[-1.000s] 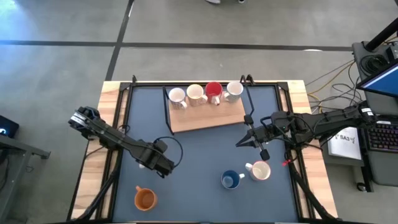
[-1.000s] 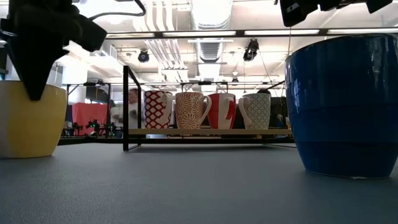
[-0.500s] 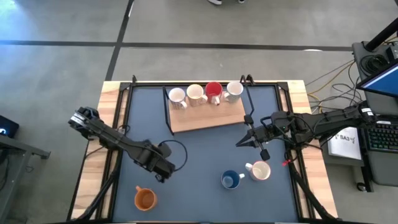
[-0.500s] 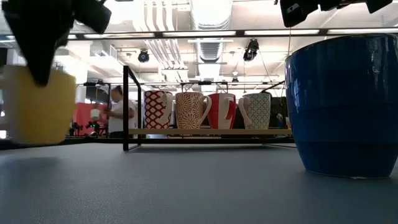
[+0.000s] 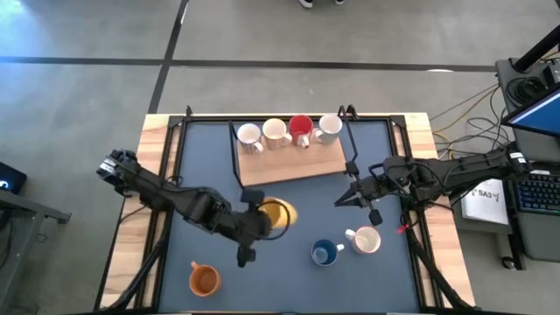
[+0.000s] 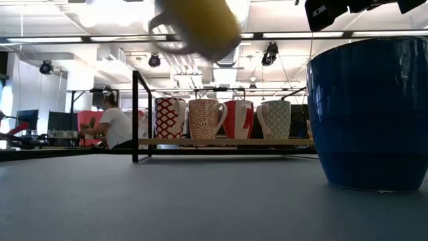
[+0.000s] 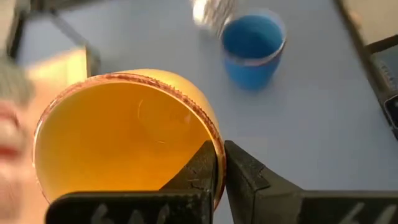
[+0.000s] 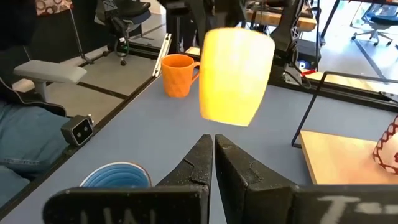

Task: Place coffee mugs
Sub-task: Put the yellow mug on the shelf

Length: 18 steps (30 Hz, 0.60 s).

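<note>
The left claw [image 7: 219,163] pinches the rim of a smooth, round yellow mug [image 5: 278,213] above the matte grey bench [image 5: 289,262], while the right claw [image 8: 213,155] hangs clenched, empty.

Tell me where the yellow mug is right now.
In the high view the yellow mug is lifted off the table near its middle, pinched at its rim by the left end effector, just below the wooden board.

Grey concrete floor [image 5: 87,96] surrounds the table, and fluorescent ceiling lights [image 6: 287,35] glow overhead.
</note>
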Each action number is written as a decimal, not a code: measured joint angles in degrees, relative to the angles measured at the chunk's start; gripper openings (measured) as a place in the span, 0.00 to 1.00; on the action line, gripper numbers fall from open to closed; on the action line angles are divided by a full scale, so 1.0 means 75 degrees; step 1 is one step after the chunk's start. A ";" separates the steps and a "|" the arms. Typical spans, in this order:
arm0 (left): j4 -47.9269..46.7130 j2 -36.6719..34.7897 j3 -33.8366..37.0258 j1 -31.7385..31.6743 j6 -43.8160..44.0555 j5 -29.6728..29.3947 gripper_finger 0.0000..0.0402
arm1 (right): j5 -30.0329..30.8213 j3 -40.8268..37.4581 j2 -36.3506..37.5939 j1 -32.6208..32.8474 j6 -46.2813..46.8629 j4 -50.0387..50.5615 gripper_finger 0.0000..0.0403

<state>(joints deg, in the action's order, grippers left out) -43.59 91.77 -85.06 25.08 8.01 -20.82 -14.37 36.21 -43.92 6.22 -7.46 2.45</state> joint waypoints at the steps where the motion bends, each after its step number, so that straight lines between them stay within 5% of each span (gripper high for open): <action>1: 0.0094 0.0000 -0.0068 -0.0103 -0.0354 0.0099 0.01 | -0.0002 0.0000 0.0007 0.0000 0.0000 0.0016 0.02; 8: 0.0111 0.0048 -0.0412 -0.1310 -0.1521 0.0107 0.01 | -0.0009 0.0000 0.0006 0.0000 -0.0003 0.0097 0.02; 18: -0.0905 0.0466 -0.0511 -0.3108 -0.1311 0.0823 0.01 | -0.0017 0.0000 0.0006 0.0000 -0.0009 0.0094 0.02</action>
<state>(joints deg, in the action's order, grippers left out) -50.39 95.26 -88.90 1.77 -1.82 -14.65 -14.50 36.21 -43.88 6.22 -7.53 3.16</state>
